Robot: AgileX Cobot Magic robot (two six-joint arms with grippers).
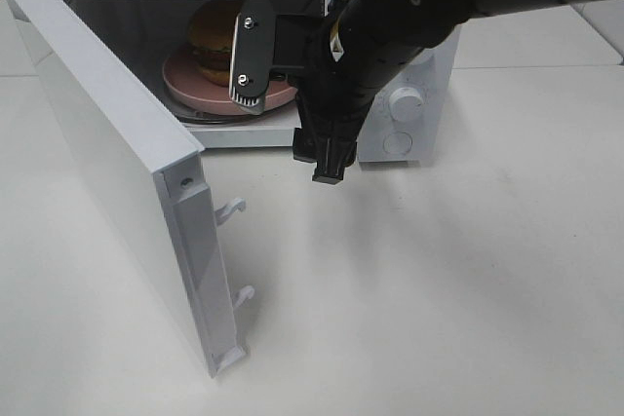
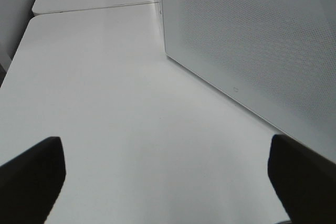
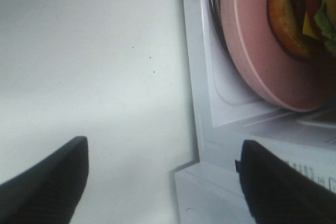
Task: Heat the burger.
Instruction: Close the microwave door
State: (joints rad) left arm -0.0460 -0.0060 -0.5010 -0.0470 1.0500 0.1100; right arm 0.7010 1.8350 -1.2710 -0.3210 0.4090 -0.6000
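Note:
The burger [image 1: 213, 31] sits on a round pink plate [image 1: 187, 85] inside the open microwave [image 1: 429, 65]. In the right wrist view the burger [image 3: 294, 19] and the plate [image 3: 252, 40] lie just past the microwave's front sill. My right gripper [image 1: 290, 129] hangs in front of the microwave's opening, turned on its side. It is open with nothing between its fingers [image 3: 50, 182], clear of plate and burger. My left gripper [image 2: 168, 182] is open and empty over bare table beside the door's outer face [image 2: 252, 51]. It is out of the exterior high view.
The microwave door [image 1: 107, 143] is swung wide open to the left, with its latch hooks [image 1: 234, 207] sticking out. Two control knobs [image 1: 408, 102] sit on the microwave's right panel. White table [image 1: 439, 289] stretches in front.

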